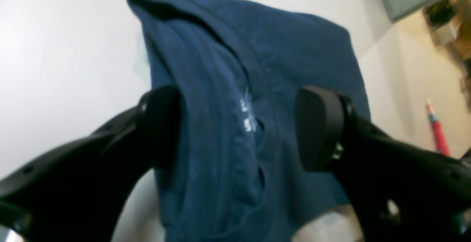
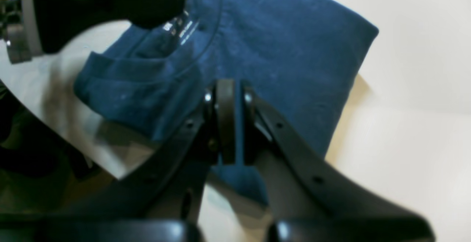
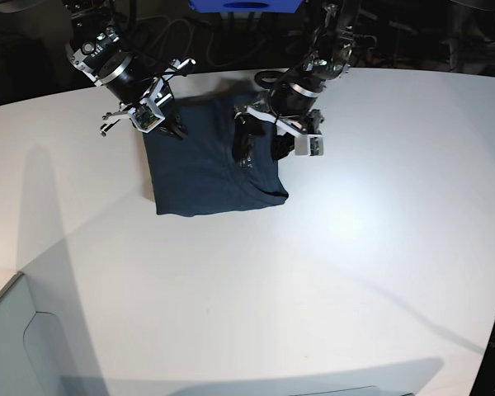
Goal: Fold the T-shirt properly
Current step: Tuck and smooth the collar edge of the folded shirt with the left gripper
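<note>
The broad white table point(image 3: 330, 272) carries the dark navy-blue cotton T-shirt point(image 3: 206, 165) toward its far edge, w/ both arms working at the shirt's far side. The shirt is already down to a compact, roughly square packet of several layers, so most of the folding looks done; what's left, I'd guess, is a last fold or just tidying, since the neck end is humped up and wrinkled, not flat. The left gripper point(image 1: 239, 128), at the shirt's neck-side edge, stands wide apart, straddling a raised ridge of cloth around the collar but not pinching it, so released. The right gripper point(image 2: 230, 120), at the shirt's opposite far corner, is clamped tight; its tips sit right over the shirt, but can't tell if cloth is actually caught between them. Small white printed neck label point(image 1: 247, 115) shows between the left gripper's black pads point(image 1: 318, 128), so collar side is up.
</note>
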Controlling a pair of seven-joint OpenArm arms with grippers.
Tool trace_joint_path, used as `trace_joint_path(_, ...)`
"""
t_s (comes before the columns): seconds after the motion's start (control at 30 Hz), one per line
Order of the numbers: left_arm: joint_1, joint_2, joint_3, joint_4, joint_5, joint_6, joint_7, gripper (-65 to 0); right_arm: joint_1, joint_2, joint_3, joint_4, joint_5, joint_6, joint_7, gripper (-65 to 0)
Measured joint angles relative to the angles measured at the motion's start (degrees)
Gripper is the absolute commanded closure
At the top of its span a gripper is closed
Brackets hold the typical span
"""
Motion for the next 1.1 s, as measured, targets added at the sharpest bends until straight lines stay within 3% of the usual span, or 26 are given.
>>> trace_joint_path(0.1,-1.11,-2.19,0.44,-2.99,-3.67,0.02,0.26,-46.8,-0.11,-0.04,1.18,-0.02,0.0,0.02,0.13,-0.3)
trace_joint_path(0.23,-1.86,-2.29,0.0,-5.07,-6.36,-0.42,-1.44,-46.9,-0.09,-0.07,2.1,-0.02,0.02,-0.02,0.13,-0.3)
trace_joint_path(0.7,0.66,-2.23,-1.4,0.9,-6.36,0.24,0.39,-46.9,-0.09,-0.02,2.08,-0.02,0.02,0.0,0.15,-0.3)
trace_joint_path(1.1,-0.68,-2.14,-5.75,-2.67,-6.36,0.04,0.37,-46.8,-0.07,-0.02,2.08,-0.02,0.0,0.0,0.15,-0.4)
